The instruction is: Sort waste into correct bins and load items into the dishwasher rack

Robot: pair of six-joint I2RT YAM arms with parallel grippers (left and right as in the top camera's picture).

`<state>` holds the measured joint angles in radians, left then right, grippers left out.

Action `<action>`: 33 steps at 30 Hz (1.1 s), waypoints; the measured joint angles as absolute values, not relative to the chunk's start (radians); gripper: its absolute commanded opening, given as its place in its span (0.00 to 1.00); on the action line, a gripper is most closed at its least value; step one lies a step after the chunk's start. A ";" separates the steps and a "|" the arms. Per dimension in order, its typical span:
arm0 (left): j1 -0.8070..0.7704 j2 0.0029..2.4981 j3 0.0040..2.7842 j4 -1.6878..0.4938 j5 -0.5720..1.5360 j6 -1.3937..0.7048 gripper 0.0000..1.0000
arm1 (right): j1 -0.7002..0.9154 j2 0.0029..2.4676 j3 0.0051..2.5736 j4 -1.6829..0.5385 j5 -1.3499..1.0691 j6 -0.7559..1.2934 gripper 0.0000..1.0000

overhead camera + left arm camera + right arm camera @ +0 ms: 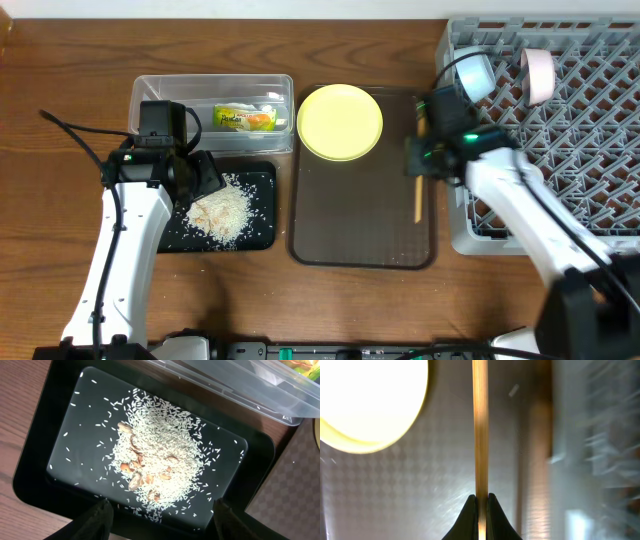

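Observation:
My left gripper (200, 180) (160, 520) is open and empty, low over the black tray (262, 238) (60, 460). The tray holds a heap of white rice (225, 212) (160, 450) with a few brown bits. The clear tub (150, 92) (235, 385) behind it holds the green-and-orange wrapper (246, 117). My right gripper (420, 158) (480, 505) is shut on a wooden chopstick (418, 200) (480, 425), above the brown tray's right side. The yellow plate (340, 121) (365, 400) lies at the tray's back. The grey dishwasher rack (570, 150) stands at the right.
The brown serving tray (360, 215) (410, 490) lies between the bins and the rack. A pale bowl (474, 72) and a small pale cup (540, 75) stand in the rack's back left part. The rack shows blurred at the right of the right wrist view (600, 435).

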<state>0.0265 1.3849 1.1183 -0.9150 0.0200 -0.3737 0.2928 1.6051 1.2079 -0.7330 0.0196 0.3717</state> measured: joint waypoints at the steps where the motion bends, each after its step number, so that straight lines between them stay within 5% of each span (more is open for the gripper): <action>1: 0.026 1.385 1.118 -0.915 0.020 -0.374 0.68 | 0.271 1.586 1.212 -0.730 0.020 0.349 0.01; 12: 0.026 1.385 1.118 -0.915 0.020 -0.374 0.68 | 0.084 1.565 1.217 -0.731 -0.015 0.124 0.01; 33: 0.026 1.385 1.119 -0.915 0.020 -0.374 0.68 | 0.071 1.637 1.234 -0.714 -0.052 0.002 0.01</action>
<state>0.0261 1.3849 1.1187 -0.9154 0.0196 -0.3740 0.0708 1.6371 1.2335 -0.7136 -0.0517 0.0017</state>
